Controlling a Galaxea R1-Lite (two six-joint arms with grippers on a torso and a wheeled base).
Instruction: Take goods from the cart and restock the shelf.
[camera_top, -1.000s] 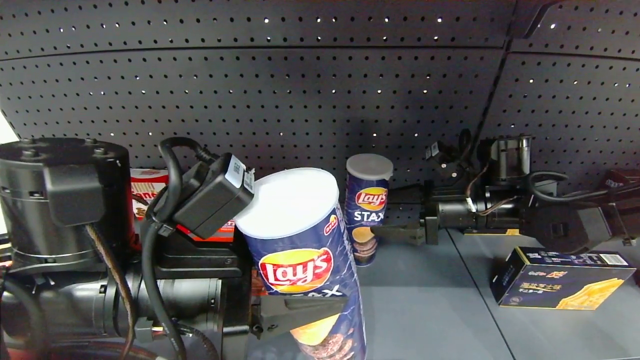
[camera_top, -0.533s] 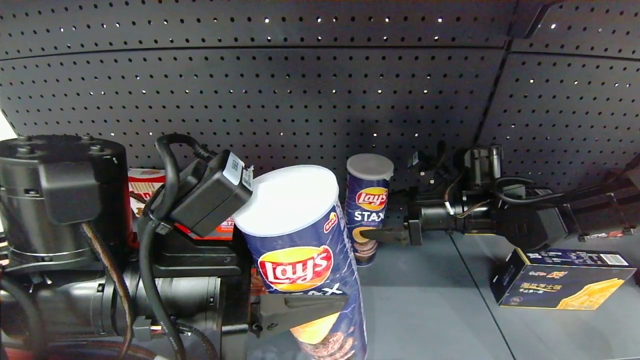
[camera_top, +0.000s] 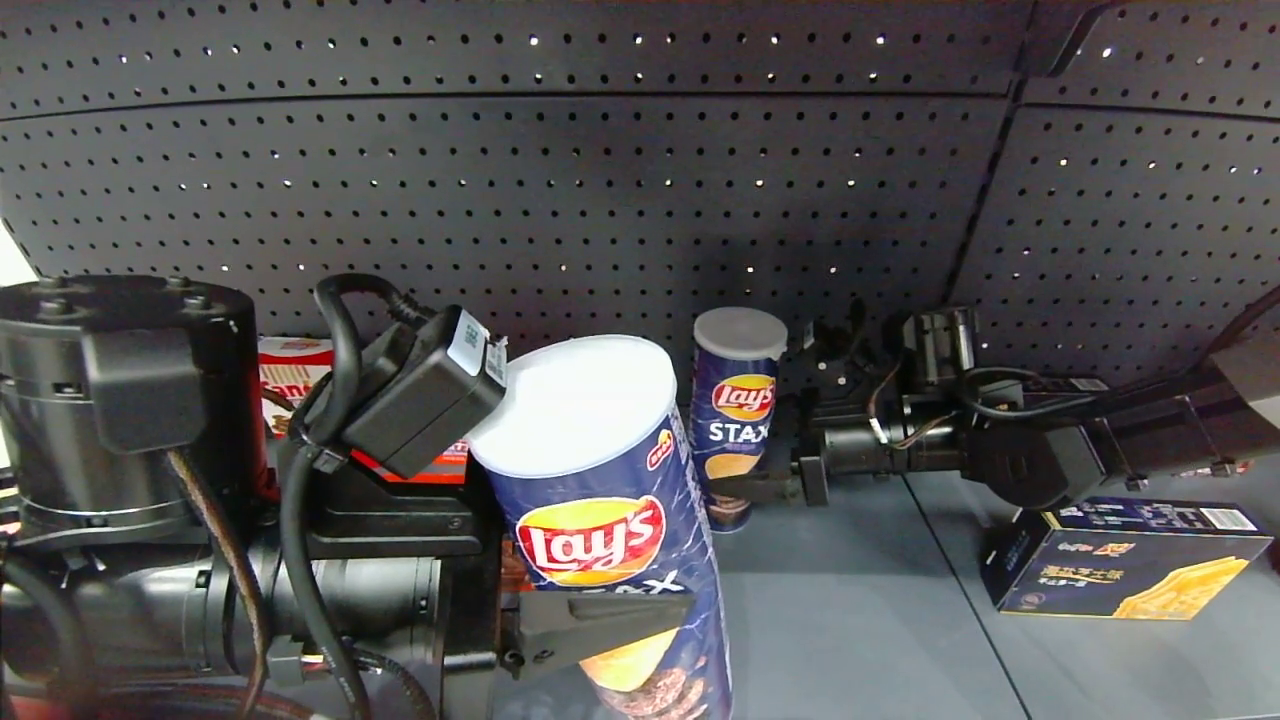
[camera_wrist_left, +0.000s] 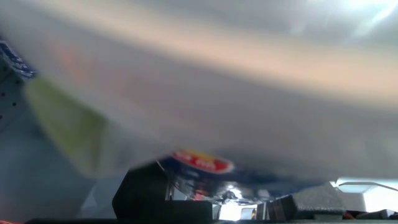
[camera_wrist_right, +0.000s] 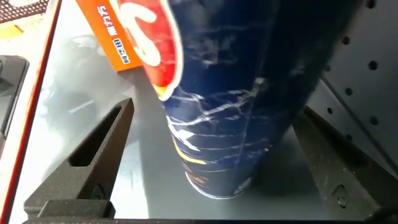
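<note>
My left gripper (camera_top: 625, 632) is shut on a tall blue chips can (camera_top: 598, 500) with a white lid, held tilted close to the head camera. The same can (camera_wrist_left: 205, 165) looms blurred in the left wrist view. A second, identical chips can (camera_top: 738, 400) stands upright on the grey shelf (camera_top: 850, 600) near the pegboard. My right gripper (camera_top: 738, 490) is open at that can's lower part. In the right wrist view this can (camera_wrist_right: 230, 118) stands between the fingers (camera_wrist_right: 93, 168), with a gap on each side.
A dark blue box (camera_top: 1120, 555) lies on the shelf to the right. A red and white box (camera_top: 298, 375) stands behind my left arm, and an orange box (camera_wrist_right: 112, 34) sits beside the far can. The black pegboard (camera_top: 600, 180) closes the back.
My right arm has slid left along the shelf, and its open fingers now straddle the far can. The left arm and its can have stayed put.
</note>
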